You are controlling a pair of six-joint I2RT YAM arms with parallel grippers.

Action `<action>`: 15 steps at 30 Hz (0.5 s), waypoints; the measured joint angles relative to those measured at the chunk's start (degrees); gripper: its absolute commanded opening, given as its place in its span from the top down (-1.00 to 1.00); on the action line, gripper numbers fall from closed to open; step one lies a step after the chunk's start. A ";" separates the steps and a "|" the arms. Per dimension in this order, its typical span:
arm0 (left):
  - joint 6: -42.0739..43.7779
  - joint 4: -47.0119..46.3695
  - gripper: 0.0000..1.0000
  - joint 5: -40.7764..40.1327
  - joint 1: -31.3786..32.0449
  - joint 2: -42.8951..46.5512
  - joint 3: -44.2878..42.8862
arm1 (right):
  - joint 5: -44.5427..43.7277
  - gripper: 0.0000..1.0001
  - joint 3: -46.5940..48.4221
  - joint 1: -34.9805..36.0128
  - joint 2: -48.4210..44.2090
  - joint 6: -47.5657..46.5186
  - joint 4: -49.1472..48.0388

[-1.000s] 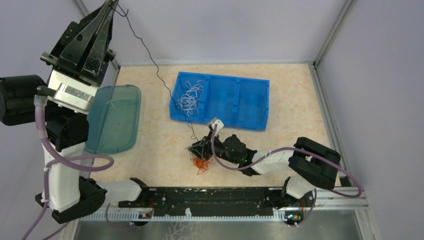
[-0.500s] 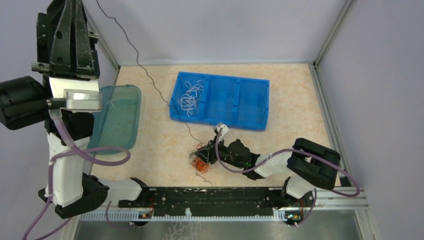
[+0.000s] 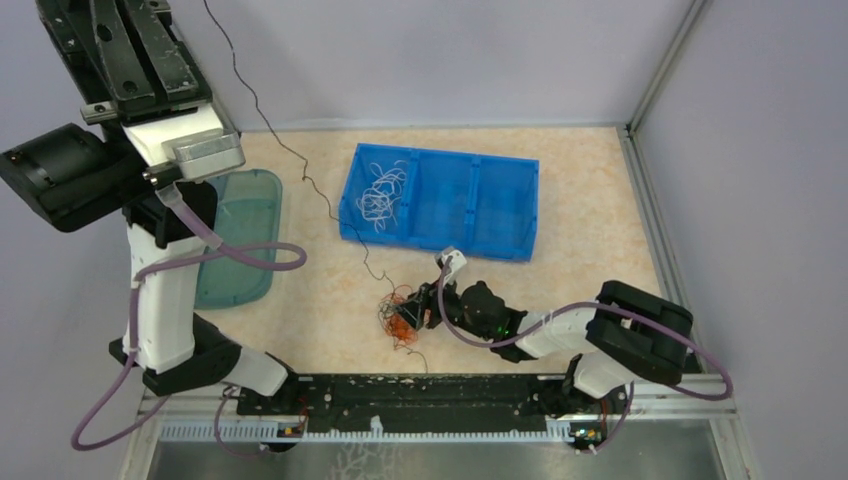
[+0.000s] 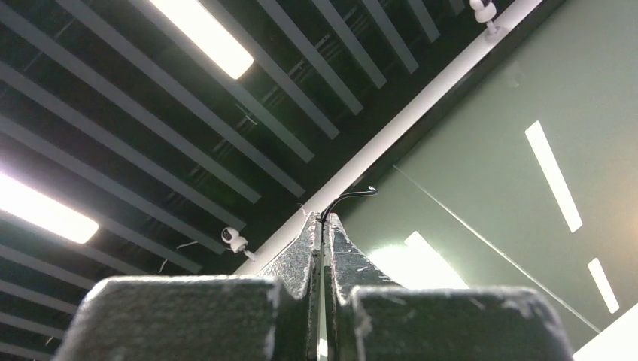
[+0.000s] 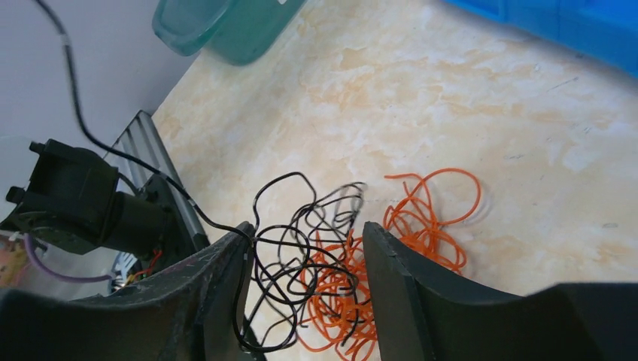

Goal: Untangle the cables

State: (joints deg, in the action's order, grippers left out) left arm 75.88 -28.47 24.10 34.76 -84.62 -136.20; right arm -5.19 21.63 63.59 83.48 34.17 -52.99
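Pincers 2 | left pincer [image 4: 323,223] nips one black cable [image 4: 350,195] | right pincer [image 5: 306,235] agape astride tangle [image 5: 331,295]

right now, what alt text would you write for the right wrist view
The right gripper stands open over a loose tangle of black cables and orange cables on a beige marbled table. One black strand runs up and left out of view; a teal tray and blue bin edge the top.

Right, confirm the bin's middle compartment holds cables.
No, the middle compartment of the blue bin is bare; the white cables lie in its left one.
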 measured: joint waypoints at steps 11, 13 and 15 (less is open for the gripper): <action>-5.60 5.46 1.00 0.61 0.00 8.00 10.95 | -2.54 -0.58 2.19 -0.02 -13.88 -8.66 10.60; -7.19 6.71 1.00 0.59 0.00 8.61 11.30 | -0.72 -0.61 4.76 -0.02 -14.75 -11.19 11.15; -8.44 7.54 1.00 0.57 0.00 8.61 11.23 | 1.68 -0.62 7.74 -0.02 -14.84 -13.68 11.96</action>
State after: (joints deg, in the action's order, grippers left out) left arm 67.44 -20.93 24.67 34.76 -76.01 -124.97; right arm -3.51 29.36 63.57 68.64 20.49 -41.04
